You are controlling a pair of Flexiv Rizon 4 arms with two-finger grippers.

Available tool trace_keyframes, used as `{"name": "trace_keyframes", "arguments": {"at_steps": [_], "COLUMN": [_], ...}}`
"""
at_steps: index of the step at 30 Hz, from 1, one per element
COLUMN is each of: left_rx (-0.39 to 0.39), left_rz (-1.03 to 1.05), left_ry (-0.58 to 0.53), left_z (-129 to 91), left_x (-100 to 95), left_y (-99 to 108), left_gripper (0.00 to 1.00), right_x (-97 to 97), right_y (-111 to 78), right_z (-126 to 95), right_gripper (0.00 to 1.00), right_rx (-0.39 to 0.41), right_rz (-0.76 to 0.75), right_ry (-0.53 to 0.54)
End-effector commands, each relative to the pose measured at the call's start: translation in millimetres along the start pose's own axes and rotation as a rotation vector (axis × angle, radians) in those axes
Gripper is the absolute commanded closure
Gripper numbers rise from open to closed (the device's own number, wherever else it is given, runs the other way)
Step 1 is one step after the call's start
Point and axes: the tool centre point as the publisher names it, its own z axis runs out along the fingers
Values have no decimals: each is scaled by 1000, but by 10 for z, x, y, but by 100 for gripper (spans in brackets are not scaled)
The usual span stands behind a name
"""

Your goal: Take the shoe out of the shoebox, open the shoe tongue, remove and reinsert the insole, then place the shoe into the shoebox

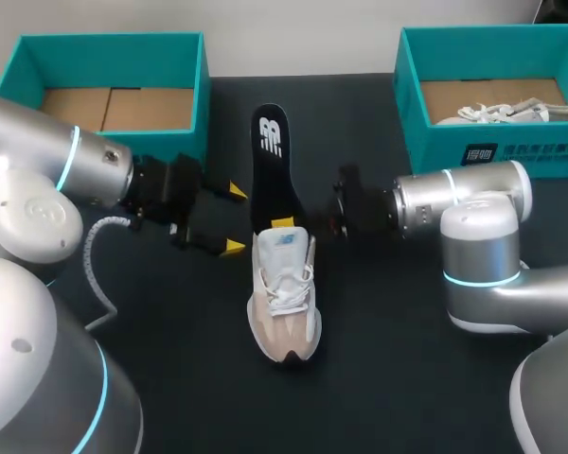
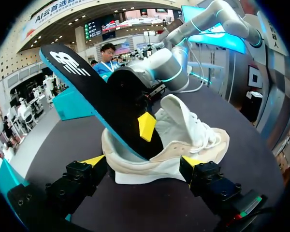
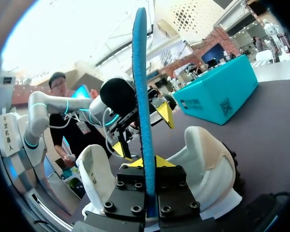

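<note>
A white and beige shoe (image 1: 284, 295) lies on the black table, toe toward me. A black insole (image 1: 270, 170) with a blue underside stands tilted up out of its heel opening. My right gripper (image 1: 282, 224) reaches in from the right and is shut on the insole's lower part. In the right wrist view the insole's blue edge (image 3: 141, 87) rises between the fingers of that gripper (image 3: 148, 162), over the shoe (image 3: 208, 159). My left gripper (image 1: 229, 219) stands open just left of the shoe's heel. In the left wrist view this gripper (image 2: 144, 162) faces the shoe (image 2: 183, 140) and insole (image 2: 96, 92), touching neither.
A teal shoebox (image 1: 114, 52) with a bare cardboard floor stands at the back left. A second teal box (image 1: 492, 156) at the back right holds another white shoe (image 1: 506, 112). Bare black table lies in front of the shoe.
</note>
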Motion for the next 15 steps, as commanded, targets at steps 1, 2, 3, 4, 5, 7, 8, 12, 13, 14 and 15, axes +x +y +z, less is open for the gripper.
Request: {"name": "trace_keyframes", "arguments": {"at_steps": [1,2,3,4,5,7,8,12,13,14,15], "left_rx": [-2,-2,-2,-2,-2,-2,-2,-2,-2,-2,-2], "left_rz": [0,0,0,0,0,0,0,0,0,0,0], "left_ry": [-1,-1,-1,-1,-1,-1,-1,-1,-1,-1,-1], "left_z": [0,0,0,0,0,0,0,0,0,0,0], "left_x": [10,10,10,10,10,10,10,10,10,10,10], "left_y": [0,0,0,0,0,0,0,0,0,0,0], "left_gripper": [0,0,0,0,0,0,0,0,0,0,0], "right_x": [55,57,57,54,49,43,38,46,48,52,55], "right_y": [-53,-61,-73,-88,-99,-110,-120,-171,-189,-211,-223], "right_z": [1,-1,-6,-13,-18,-17,-16,-1,-2,-5,-6], "right_gripper": [100,100,100,100,100,100,100,100,100,100,100], "right_rx": [-1,-2,2,2,6,9,10,22,22,23,26], "right_rz": [21,30,45,56,66,88,91,118,121,127,131], "right_ry": [-12,-11,-14,-11,-11,-6,-5,4,4,5,6]}}
